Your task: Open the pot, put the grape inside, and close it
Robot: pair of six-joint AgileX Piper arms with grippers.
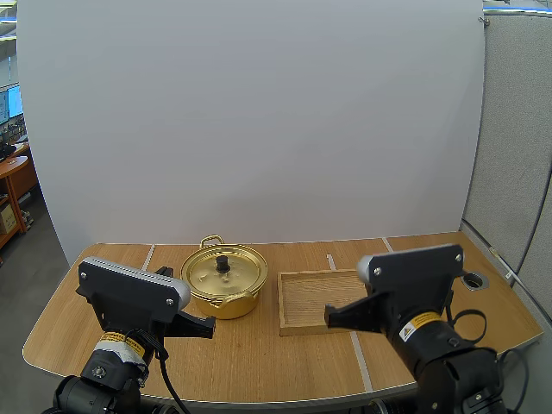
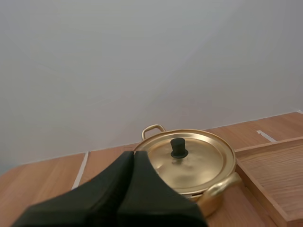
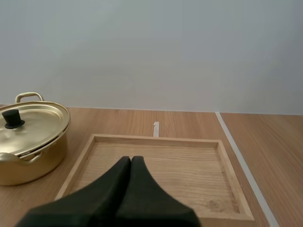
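While lid [image 1: 223,269] covers gold pot [image 1: 226,307], inside hidden, wooden tray [image 1: 317,298] just beside, left claw [image 2: 133,154] and right claw [image 3: 131,159] closed, holding nothing.

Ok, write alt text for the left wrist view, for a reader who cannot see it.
A gold pot with its lid on, a black knob at the lid's middle, stands on a wooden table just past the left gripper, whose black fingers lie shut together. A wooden tray lies beside the pot.
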